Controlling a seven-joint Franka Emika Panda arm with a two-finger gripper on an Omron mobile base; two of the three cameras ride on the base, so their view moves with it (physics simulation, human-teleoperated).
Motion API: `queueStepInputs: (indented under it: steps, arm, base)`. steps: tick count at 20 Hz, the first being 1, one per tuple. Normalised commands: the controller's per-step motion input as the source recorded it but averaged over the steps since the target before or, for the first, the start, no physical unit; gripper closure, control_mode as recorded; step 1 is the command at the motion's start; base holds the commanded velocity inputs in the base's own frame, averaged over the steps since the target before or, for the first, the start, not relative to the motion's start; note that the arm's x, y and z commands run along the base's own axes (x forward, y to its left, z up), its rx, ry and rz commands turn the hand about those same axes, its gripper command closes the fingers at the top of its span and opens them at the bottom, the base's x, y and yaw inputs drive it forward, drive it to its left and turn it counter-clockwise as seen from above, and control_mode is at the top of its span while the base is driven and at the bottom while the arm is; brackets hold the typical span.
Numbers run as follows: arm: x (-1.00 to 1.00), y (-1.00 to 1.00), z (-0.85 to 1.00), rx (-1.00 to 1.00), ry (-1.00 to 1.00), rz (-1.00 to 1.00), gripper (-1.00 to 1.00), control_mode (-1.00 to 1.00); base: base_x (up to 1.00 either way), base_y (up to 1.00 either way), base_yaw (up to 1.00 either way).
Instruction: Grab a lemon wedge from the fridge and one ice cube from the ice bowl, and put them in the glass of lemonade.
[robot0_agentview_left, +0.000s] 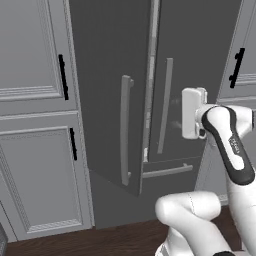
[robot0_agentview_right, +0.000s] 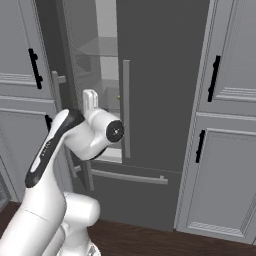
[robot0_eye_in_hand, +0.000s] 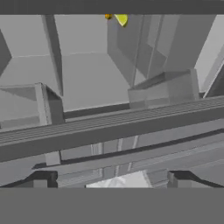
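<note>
**A:** What is nearest?

**B:** The white arm, rising from the base over the dark wood floor (robot0_agentview_left: 75, 242). Its hand is lifted to the fridge (robot0_agentview_right: 160, 60), level with the lower part of the long bar handles (robot0_agentview_left: 125, 130).

**A:** And the gripper?

**B:** In the hand view the gripper (robot0_eye_in_hand: 107, 180) has its two dark tips far apart at the bottom corners, jaws spread wide with nothing between them.

**A:** Is the fridge open?

**B:** The left door (robot0_agentview_left: 107, 90) is swung outward; the right door is closed. Through the gap in the right base view, pale grey shelves (robot0_agentview_right: 102, 50) show.

**A:** Where is the lemon wedge?

**B:** Far inside the fridge: the lemon wedge (robot0_eye_in_hand: 122, 19) sits at the top edge of the hand view, just beside a small round orange item (robot0_eye_in_hand: 108, 16), well apart from the fingertips.

**A:** Around the fridge?

**B:** Panelled grey cabinets (robot0_agentview_left: 35, 150) with black handles on both sides.
</note>
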Motion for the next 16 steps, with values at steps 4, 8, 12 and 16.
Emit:
queueStepInputs:
  steps: [4,8,12,16]
  arm:
    - [0.75,0.44,-0.25,0.0,0.08,0.17,-1.0,-1.0]
    - [0.82,0.19,-0.14,0.0,0.07,0.14,-1.0,-1.0]
    - [0.79,0.0,-0.1,0.0,0.0,0.04,-1.0,-1.0]
    - [0.81,0.0,-0.17,0.0,0.0,0.02,-1.0,-1.0]
  base:
    - [0.0,0.0,0.0]
    - [0.0,0.0,0.0]
    - [0.0,0.0,0.0]
    - [0.0,0.0,0.0]
